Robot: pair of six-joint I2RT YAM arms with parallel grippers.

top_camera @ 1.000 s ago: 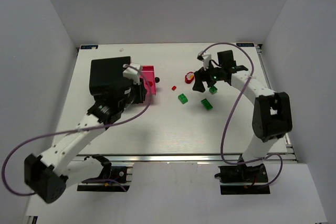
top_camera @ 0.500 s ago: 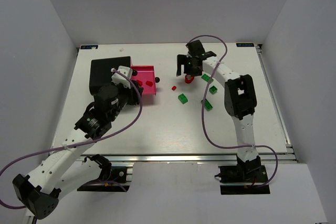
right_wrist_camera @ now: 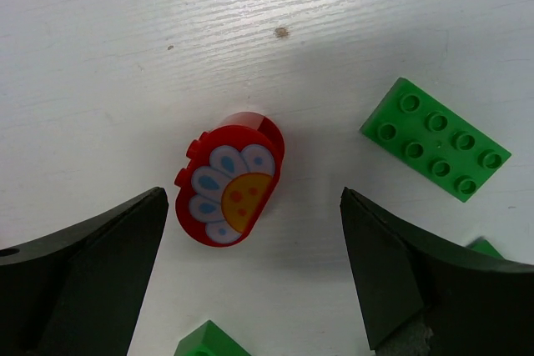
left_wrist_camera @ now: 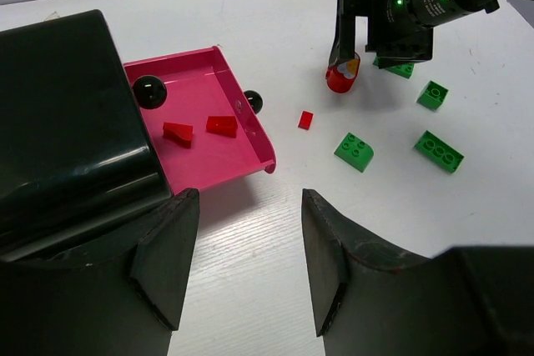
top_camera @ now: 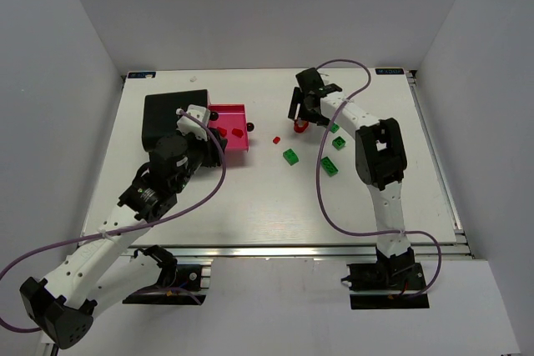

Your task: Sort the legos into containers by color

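The black box (top_camera: 165,117) and pink box (top_camera: 230,119) stand side by side at the back left. Two red legos (left_wrist_camera: 178,132) (left_wrist_camera: 221,125) lie in the pink box (left_wrist_camera: 200,81). A small red lego (top_camera: 276,139) and a red rounded lego with a flower print (top_camera: 300,126) lie on the table, with several green legos (top_camera: 289,157) (top_camera: 329,166) nearby. My right gripper (top_camera: 303,112) is open, its fingertips either side of the flower lego (right_wrist_camera: 229,185). My left gripper (left_wrist_camera: 250,264) is open and empty, just in front of the pink box.
A flat green lego (right_wrist_camera: 434,149) lies just right of the flower lego, and another green one (right_wrist_camera: 209,343) lies clear of my right fingers (right_wrist_camera: 100,273). The black box (left_wrist_camera: 58,122) stands close on the left gripper's left.
My right arm has come down to the red flower lego. My left arm has risen a little by the pink box.
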